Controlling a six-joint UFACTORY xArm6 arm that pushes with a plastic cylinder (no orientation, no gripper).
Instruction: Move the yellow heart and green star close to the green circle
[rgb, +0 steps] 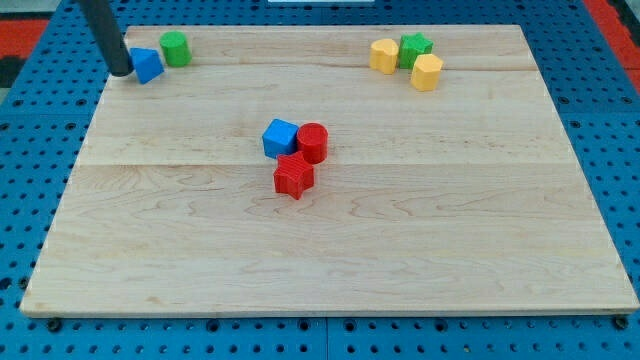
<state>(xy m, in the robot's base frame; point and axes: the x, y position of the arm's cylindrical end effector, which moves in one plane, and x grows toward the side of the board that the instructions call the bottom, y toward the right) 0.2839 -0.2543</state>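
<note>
My tip (120, 72) is at the table's (480, 260) top left corner, touching the left side of a blue triangle-like block (147, 65). Pincer state: cannot tell, only the dark rod shows. The green circle (175, 48) sits just right of that blue block, near my tip. The yellow heart (383, 55) is far to my tip's right, touching the left side of the green star (415, 48). One star arm points to the view's top. The heart's pointing and long axis are too small to tell. A second yellow block (427, 72) lies just below the star. Lower right of my tip, mid-table, a blue cube (280, 137), red cylinder (313, 142) and red star (293, 176) cluster together.
</note>
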